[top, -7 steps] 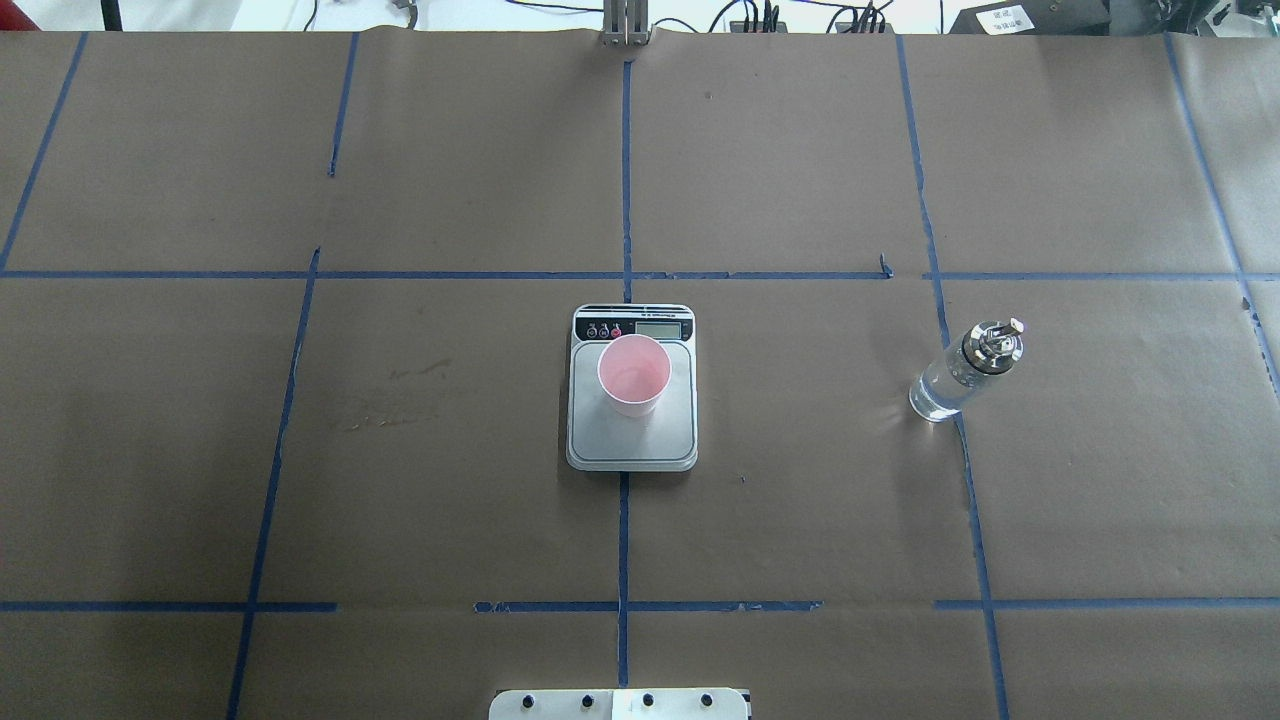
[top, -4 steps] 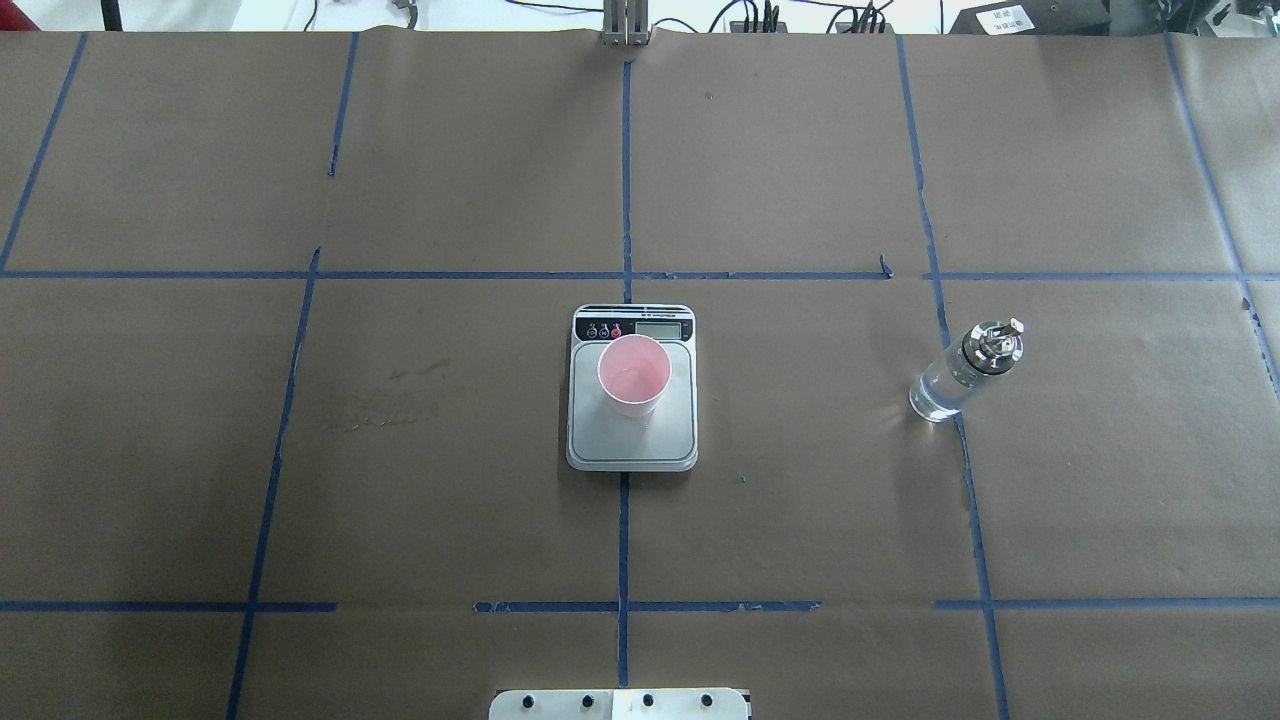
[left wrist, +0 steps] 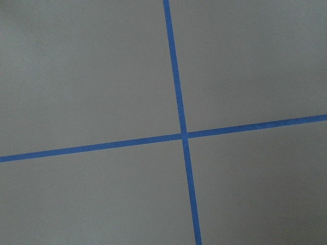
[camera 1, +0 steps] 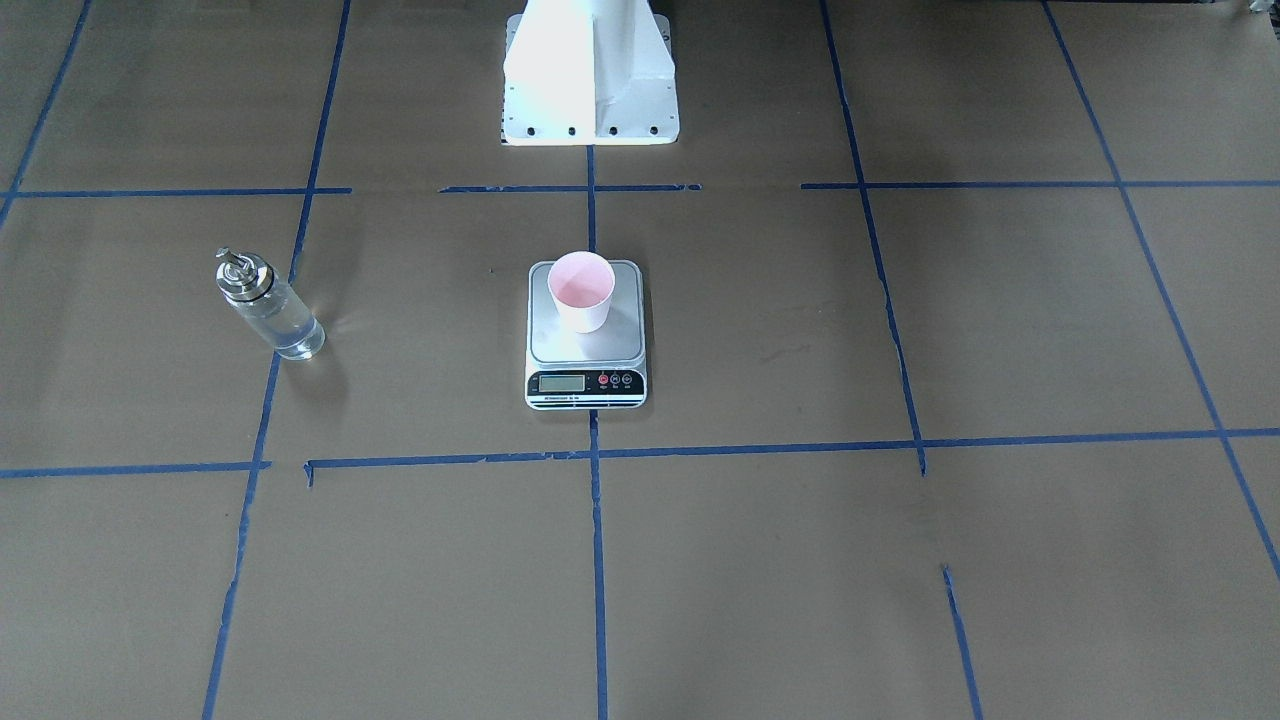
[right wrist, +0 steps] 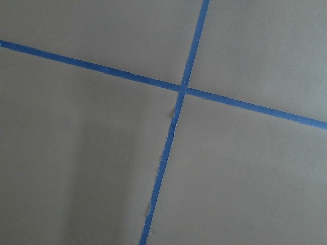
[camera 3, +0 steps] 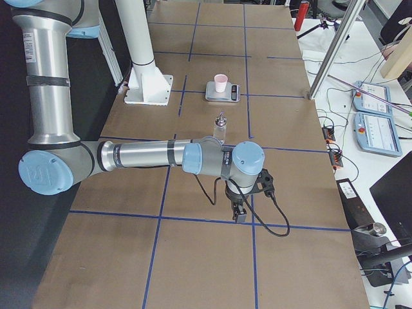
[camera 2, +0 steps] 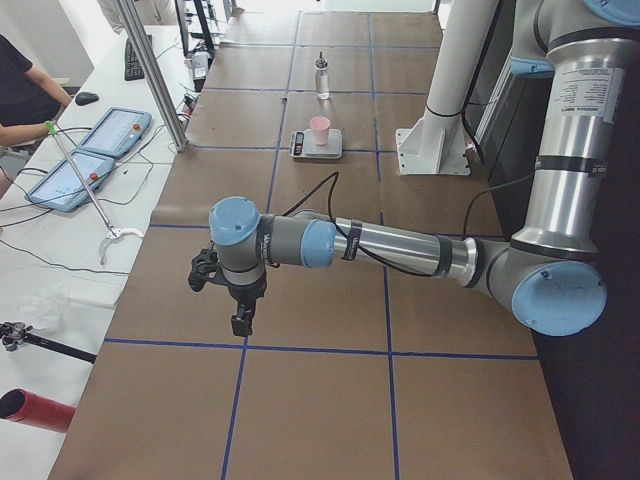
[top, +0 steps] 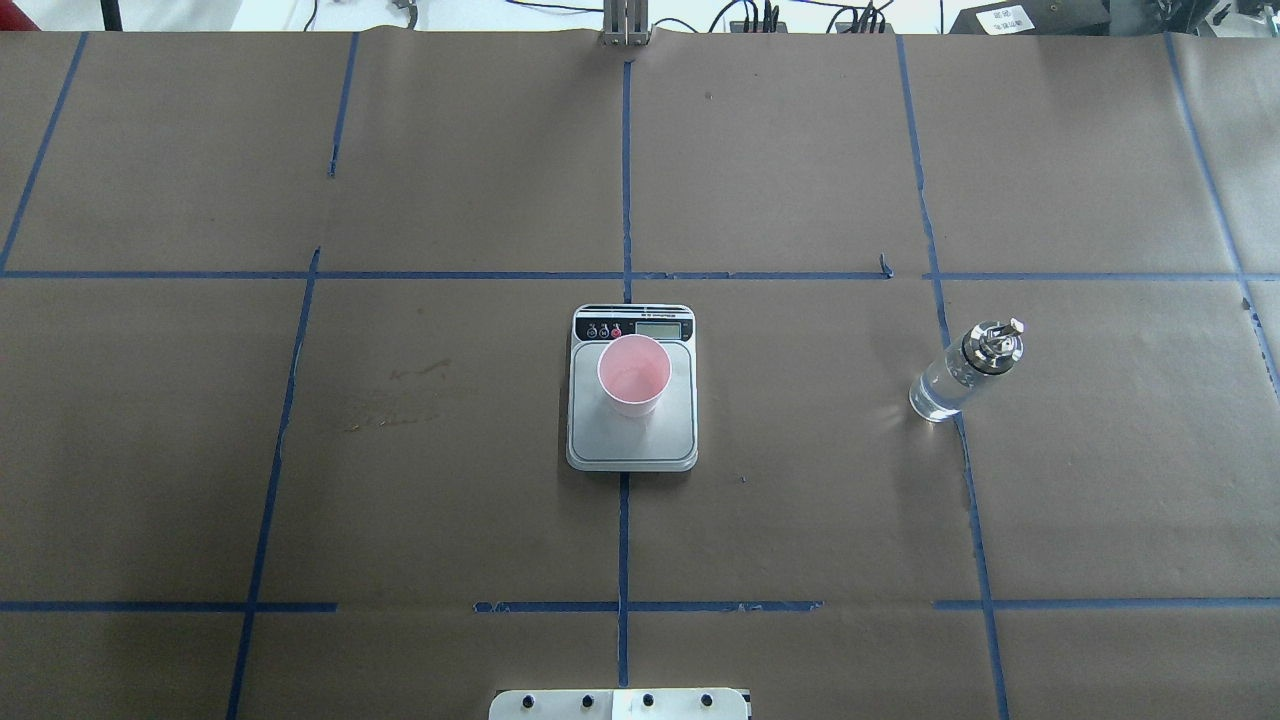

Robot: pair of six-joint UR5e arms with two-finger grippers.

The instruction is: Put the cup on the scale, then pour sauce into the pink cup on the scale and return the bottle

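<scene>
The cup (top: 633, 375) is found upright on the scale (top: 632, 440); the bottle (top: 955, 375) stands well apart, on the robot's right. Its glass is judged smooth, rigid and breakable, so it is best taken mid-body, below the cap. The left gripper (camera 2: 243, 322) and right gripper (camera 3: 239, 215) hang far off; parted or closed cannot be told.

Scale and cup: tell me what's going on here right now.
Nothing is being handled at this moment. The cup stands upright on the scale, and the bottle stands by itself on the table off to the robot's right, with nothing touching it. The left gripper and the right gripper hang over bare paper at opposite ends of the table, far from all three. Whether they are open or shut cannot be told.
</scene>
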